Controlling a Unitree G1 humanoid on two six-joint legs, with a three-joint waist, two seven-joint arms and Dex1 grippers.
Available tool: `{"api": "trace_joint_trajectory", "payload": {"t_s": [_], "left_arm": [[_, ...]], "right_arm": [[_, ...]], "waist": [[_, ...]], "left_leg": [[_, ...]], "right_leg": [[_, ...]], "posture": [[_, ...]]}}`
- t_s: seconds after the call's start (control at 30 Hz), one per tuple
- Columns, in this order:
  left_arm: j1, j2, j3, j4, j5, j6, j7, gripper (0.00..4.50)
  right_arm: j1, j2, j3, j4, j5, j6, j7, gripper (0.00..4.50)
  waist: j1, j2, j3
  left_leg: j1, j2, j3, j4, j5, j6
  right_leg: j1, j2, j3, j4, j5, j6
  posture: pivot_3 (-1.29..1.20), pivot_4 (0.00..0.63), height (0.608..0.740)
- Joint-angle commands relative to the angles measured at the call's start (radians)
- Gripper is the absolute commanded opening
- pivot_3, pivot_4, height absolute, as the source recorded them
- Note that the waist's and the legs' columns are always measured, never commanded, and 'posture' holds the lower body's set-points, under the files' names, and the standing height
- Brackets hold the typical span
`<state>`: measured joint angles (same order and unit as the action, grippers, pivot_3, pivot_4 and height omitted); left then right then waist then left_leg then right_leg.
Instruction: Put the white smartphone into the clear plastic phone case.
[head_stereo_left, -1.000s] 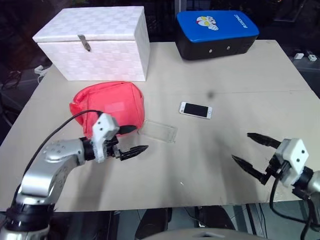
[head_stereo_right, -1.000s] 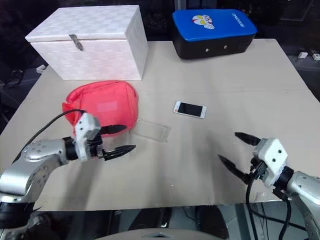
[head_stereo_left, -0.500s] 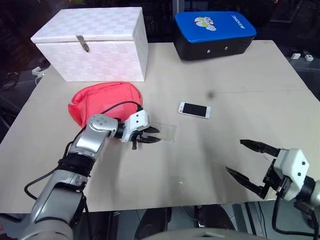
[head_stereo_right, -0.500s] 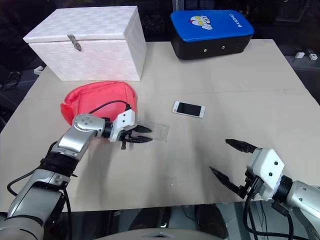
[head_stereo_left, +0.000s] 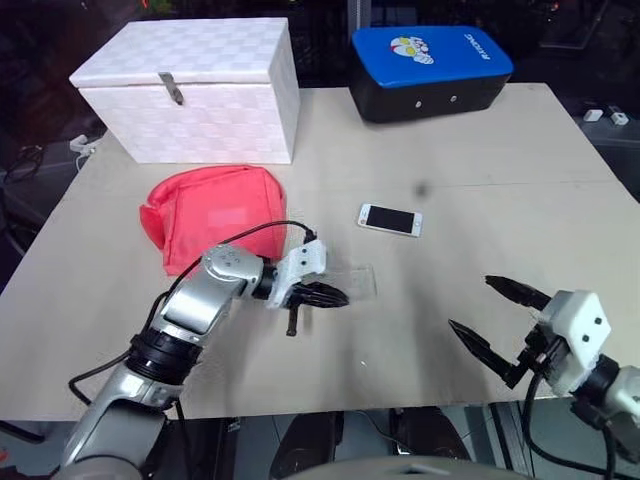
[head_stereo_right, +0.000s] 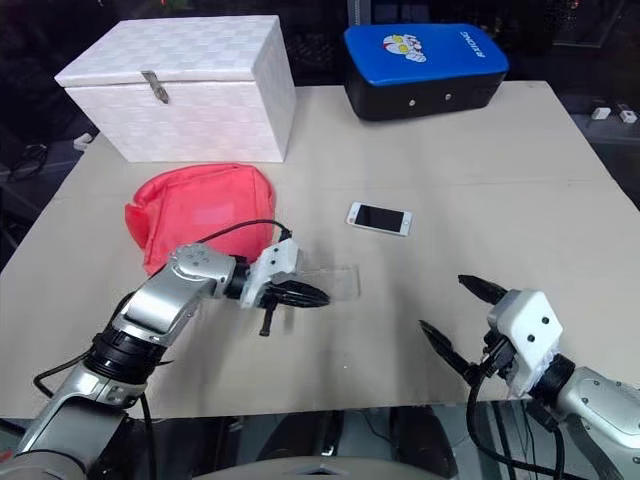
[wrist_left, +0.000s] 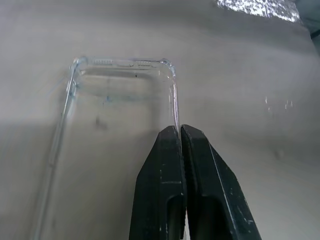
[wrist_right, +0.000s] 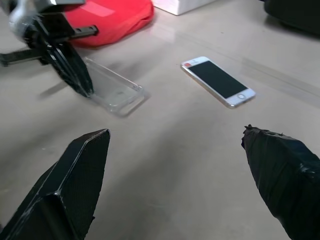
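Left eye view: bench (head_stereo_left: 520, 150), then white box (head_stereo_left: 190, 85) and red pouch (head_stereo_left: 215, 215) behind the left tool (head_stereo_left: 335, 297). That tool is pinched tight on the clear case's (wrist_left: 120, 100) side rim. Phone (head_stereo_left: 390, 219) lies beyond it, apart. Right tool (head_stereo_left: 490, 320) gapes wide, holding nothing.

Left claw (head_stereo_left: 335, 296) pinched, right claw (head_stereo_left: 490, 318) agape

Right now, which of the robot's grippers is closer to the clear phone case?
Left. The left gripper is shut on the rim of the clear plastic phone case. The right gripper hangs open well off to the side, near the table's front edge.
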<state>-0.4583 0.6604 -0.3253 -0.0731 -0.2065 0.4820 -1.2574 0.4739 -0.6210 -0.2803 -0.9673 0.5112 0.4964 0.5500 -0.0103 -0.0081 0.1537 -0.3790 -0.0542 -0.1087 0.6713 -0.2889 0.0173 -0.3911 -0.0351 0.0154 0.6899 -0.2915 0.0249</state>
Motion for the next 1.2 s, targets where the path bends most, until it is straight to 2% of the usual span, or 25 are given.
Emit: {"api": "trace_joint_trajectory", "payload": {"t_s": [0.03, 0.2, 0.3, 0.37, 0.47, 0.5, 0.53, 0.6, 0.7, 0.77, 1.0, 1.2], "left_arm": [[-0.027, -0.037, -0.035, 0.004, 0.031, 0.000, 0.037, 0.07], [-0.049, -0.087, -0.083, 0.063, 0.085, -0.085, 0.053, 0.07], [-0.039, -0.099, -0.042, 0.054, 0.038, -0.090, 0.040, 0.78], [-0.019, -0.081, 0.013, 0.019, -0.011, -0.068, 0.032, 1.71], [0.065, -0.034, 0.167, -0.054, -0.141, -0.024, 0.026, 2.98], [0.100, -0.021, 0.224, -0.085, -0.181, -0.010, 0.037, 3.17], [0.132, -0.012, 0.272, -0.116, -0.215, -0.003, 0.047, 3.65], [0.184, -0.004, 0.357, -0.175, -0.275, 0.030, 0.088, 4.31], [0.286, -0.007, 0.495, -0.275, -0.367, 0.105, 0.182, 4.43], [0.365, -0.033, 0.567, -0.334, -0.405, 0.084, 0.229, 4.43], [0.538, -0.009, 0.677, -0.470, -0.514, 0.112, 0.273, 4.43], [0.631, 0.008, 0.765, -0.576, -0.612, 0.135, 0.324, 4.43]], "right_arm": [[-0.013, -0.024, 0.000, -0.043, -0.017, 0.029, -0.026, 4.50], [-0.060, -0.024, 0.018, -0.033, -0.011, 0.058, -0.050, 4.50], [-0.111, -0.034, 0.040, -0.013, -0.003, 0.072, -0.045, 4.50], [-0.177, -0.042, 0.055, 0.026, 0.025, 0.094, -0.032, 4.50], [-0.369, -0.074, 0.132, 0.190, 0.027, 0.128, 0.025, 4.50], [-0.455, -0.084, 0.186, 0.260, -0.006, 0.125, 0.049, 4.50], [-0.528, -0.090, 0.238, 0.319, -0.034, 0.117, 0.075, 4.50], [-0.652, -0.085, 0.319, 0.436, -0.086, 0.098, 0.106, 4.50], [-0.838, -0.048, 0.433, 0.658, -0.158, 0.039, 0.190, 4.50], [-0.952, -0.004, 0.493, 0.838, -0.215, -0.025, 0.233, 4.50], [-1.261, 0.151, 0.583, 1.420, -0.387, -0.245, 0.295, 4.50], [-1.450, 0.240, 0.636, 1.846, -0.512, -0.377, 0.382, 4.50]], "waist": [[-0.001, 0.000, 0.000], [0.000, 0.000, 0.000], [-0.001, 0.000, 0.000], [-0.006, -0.001, 0.000], [-0.022, -0.002, 0.001], [-0.031, -0.001, 0.001], [-0.032, -0.002, 0.001], [-0.031, -0.001, 0.002], [-0.027, -0.001, 0.002], [-0.021, -0.001, 0.002], [-0.023, -0.001, 0.003], [-0.030, -0.001, 0.003]], "left_leg": [[0.000, 0.000, 0.000, 0.000, 0.000, 0.000], [0.000, 0.000, 0.000, 0.000, 0.002, -0.004], [0.000, 0.000, 0.000, 0.000, 0.002, -0.004], [-0.001, 0.000, 0.001, 0.000, 0.002, -0.004], [0.001, 0.000, 0.002, 0.000, 0.002, -0.004], [0.000, 0.000, 0.002, 0.000, 0.002, -0.004], [0.001, 0.000, 0.002, 0.000, 0.002, -0.004], [0.001, 0.001, 0.003, -0.001, 0.002, -0.004], [-0.001, 0.001, 0.003, -0.001, 0.002, -0.004], [-0.001, 0.001, 0.003, 0.000, 0.002, -0.004], [-0.002, 0.000, 0.003, -0.001, 0.002, -0.004], [-0.002, 0.000, 0.004, -0.001, 0.002, -0.005]], "right_leg": [[0.000, 0.000, 0.000, 0.000, 0.000, 0.000], [0.000, 0.000, 0.000, 0.000, 0.000, 0.000], [0.000, 0.000, 0.000, 0.001, 0.000, 0.000], [-0.001, 0.000, 0.000, 0.001, 0.000, 0.000], [-0.001, 0.000, 0.002, 0.001, 0.000, 0.000], [-0.001, 0.000, 0.002, 0.002, 0.000, 0.000], [-0.001, 0.000, 0.002, 0.002, 0.000, 0.000], [-0.003, 0.000, 0.003, 0.003, 0.000, -0.001], [-0.004, 0.000, 0.002, 0.003, 0.000, -0.001], [-0.005, -0.001, 0.003, 0.002, 0.000, -0.001], [-0.005, -0.001, 0.002, 0.001, 0.000, -0.001], [-0.006, -0.001, 0.003, 0.001, 0.000, -0.001]], "posture": [[0.00, 0.150, 0.740], [0.00, 0.150, 0.740], [0.00, 0.150, 0.740], [0.00, 0.150, 0.740], [0.00, 0.150, 0.740], [0.00, 0.150, 0.740], [0.00, 0.150, 0.740], [0.00, 0.150, 0.740], [0.00, 0.150, 0.740], [0.00, 0.150, 0.740], [0.00, 0.150, 0.740], [0.00, 0.150, 0.740]]}}
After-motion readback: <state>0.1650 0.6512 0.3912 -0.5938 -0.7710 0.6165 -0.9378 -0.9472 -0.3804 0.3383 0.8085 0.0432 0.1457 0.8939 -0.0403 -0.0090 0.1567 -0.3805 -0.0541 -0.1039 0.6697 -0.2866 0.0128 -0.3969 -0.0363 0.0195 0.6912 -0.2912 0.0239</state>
